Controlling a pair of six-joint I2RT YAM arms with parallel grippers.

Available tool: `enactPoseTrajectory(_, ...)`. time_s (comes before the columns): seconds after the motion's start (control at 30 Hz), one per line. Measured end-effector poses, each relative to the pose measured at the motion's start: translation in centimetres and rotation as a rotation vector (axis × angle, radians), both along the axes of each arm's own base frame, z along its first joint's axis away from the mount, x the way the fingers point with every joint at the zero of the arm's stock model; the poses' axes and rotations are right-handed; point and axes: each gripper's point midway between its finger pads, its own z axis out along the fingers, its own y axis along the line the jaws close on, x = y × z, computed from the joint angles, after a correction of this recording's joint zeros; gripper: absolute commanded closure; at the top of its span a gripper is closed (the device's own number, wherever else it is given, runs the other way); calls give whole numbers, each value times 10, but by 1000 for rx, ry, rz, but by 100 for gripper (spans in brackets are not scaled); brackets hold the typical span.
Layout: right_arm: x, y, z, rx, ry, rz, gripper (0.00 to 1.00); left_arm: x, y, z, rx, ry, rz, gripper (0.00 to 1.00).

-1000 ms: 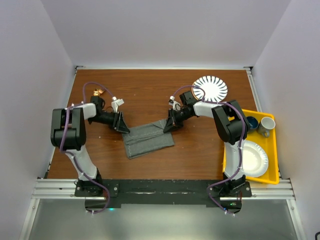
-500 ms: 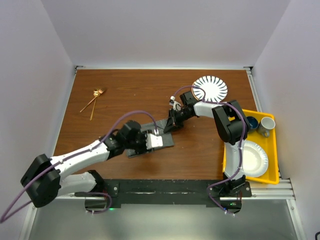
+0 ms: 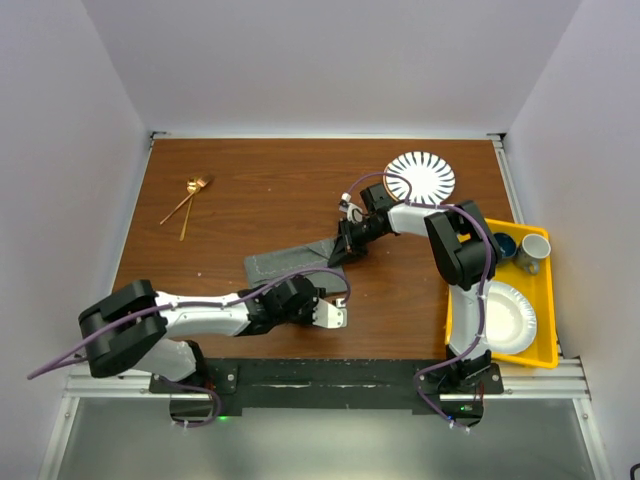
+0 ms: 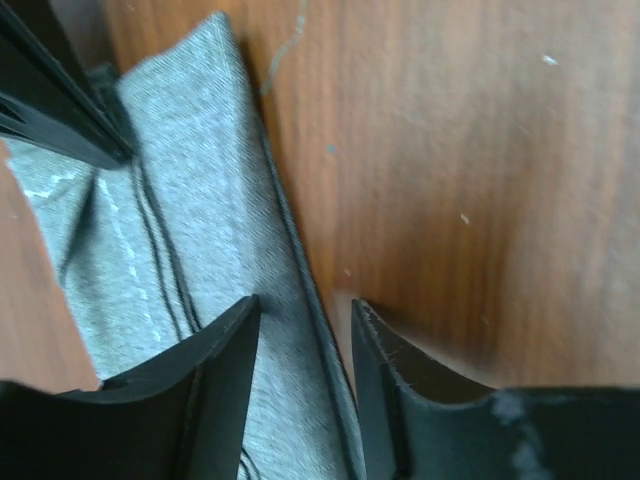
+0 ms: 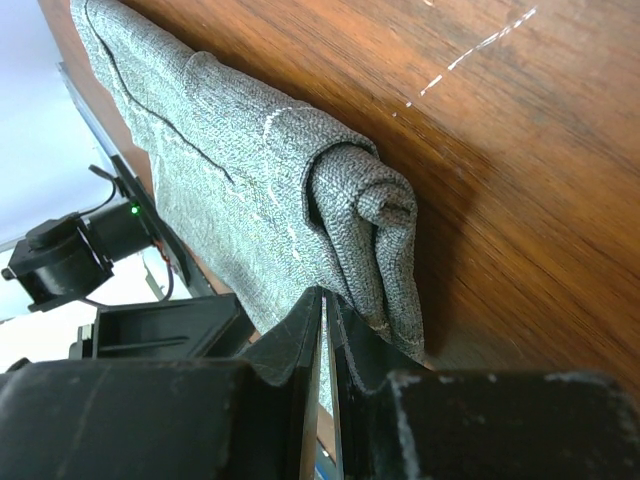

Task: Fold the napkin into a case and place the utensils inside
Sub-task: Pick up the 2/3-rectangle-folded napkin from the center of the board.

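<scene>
Napkin (image 3: 295, 258), folded to a grey rectangle, lies slantwise at mid-bench, its long edges running from near left to far right. The near long edge is a rolled fold with bare wood directly beside it; the far edge also borders bare wood.

The right end effector (image 5: 322, 300) has its fingers pressed almost together, pinching the napkin's far-right end. The left end effector (image 4: 305, 305) has its fingers (image 4: 215, 390) spread, with the napkin's hemmed edge running under the gap and nothing gripped. Its arm lies low along the near side of the bench (image 3: 300, 180).

The utensils (image 3: 192, 187) lie crossed at far left, well apart from the napkin, with open wood between. A striped plate (image 3: 420, 176) sits at far right. A yellow tray (image 3: 550, 290) at the right edge holds a mug (image 3: 532, 250) and a white plate (image 3: 505, 318).

One second earlier the napkin had the same shape, and the left arm stood upright at its far-left corner, partly covering the utensils. That arm has since swept across to the near right. The right arm has not moved.
</scene>
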Motion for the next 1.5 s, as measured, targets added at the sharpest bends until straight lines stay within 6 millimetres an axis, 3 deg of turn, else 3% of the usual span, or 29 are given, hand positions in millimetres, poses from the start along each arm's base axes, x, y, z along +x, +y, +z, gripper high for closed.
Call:
enactPoseTrajectory(0.07, 0, 0, 0, 0, 1, 0, 89, 4, -2, -2, 7, -27, 5, 75)
enactPoseTrajectory(0.1, 0, 0, 0, -1, 1, 0, 89, 7, -2, -3, 16, -42, 8, 87)
enactPoseTrajectory(0.23, -1, -1, 0, -3, 1, 0, 89, 10, 0, -7, 42, -59, 6, 100)
enactPoseTrajectory(0.4, -10, -6, -1, -16, 5, 9, 89, -2, 3, -3, 54, 8, -25, 100)
enactPoseTrajectory(0.53, -19, -12, -2, -36, 15, 22, 89, -8, -2, 13, -7, 69, -29, 100)
enactPoseTrajectory(0.73, -21, -14, -2, -42, 9, 33, 90, 4, 0, 28, -79, 187, 34, 100)
enactPoseTrajectory(0.87, -21, -14, -2, -44, 6, 38, 90, 7, 0, 28, -87, 225, 49, 69)
enactPoseTrajectory(0.97, -21, -14, -2, -47, 6, 40, 90, 0, -1, 17, -61, 271, 41, 59)
enactPoseTrajectory(1.07, -21, -15, -2, -49, 6, 41, 90, -7, 1, 8, -27, 292, 30, 57)
enactPoseTrajectory(1.3, -21, -15, -2, -50, 4, 44, 90, -13, -1, -6, 9, 290, 13, 59)
enactPoseTrajectory(1.5, -21, -15, -2, -51, 5, 44, 90, -7, -9, -8, -11, 262, 5, 81)
